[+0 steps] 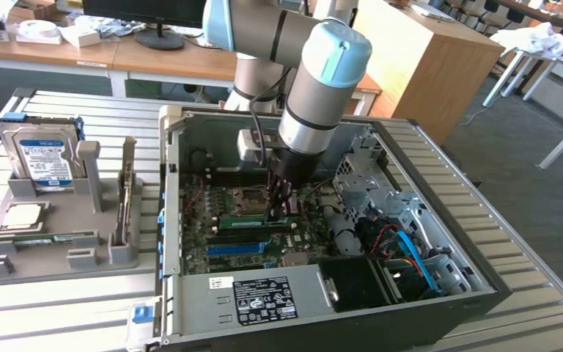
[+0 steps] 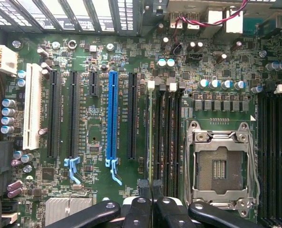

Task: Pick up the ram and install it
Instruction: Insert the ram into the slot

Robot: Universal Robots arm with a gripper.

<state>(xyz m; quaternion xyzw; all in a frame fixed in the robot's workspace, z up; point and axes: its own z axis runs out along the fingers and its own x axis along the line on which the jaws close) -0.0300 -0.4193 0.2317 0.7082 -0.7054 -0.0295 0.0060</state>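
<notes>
Gripper [image 2: 153,187] jaws clamped on the ram [image 2: 152,133] — hold it upright in its motherboard [image 2: 98,123] slot beside the CPU socket [image 2: 219,166], press straight down.

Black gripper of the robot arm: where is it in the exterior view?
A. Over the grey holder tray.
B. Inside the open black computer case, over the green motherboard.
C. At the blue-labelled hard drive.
B: the black gripper reaches down into the open black computer case, its tips close over the green motherboard.

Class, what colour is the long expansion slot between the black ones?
The expansion slot is blue; wrist view shows it best.
</notes>
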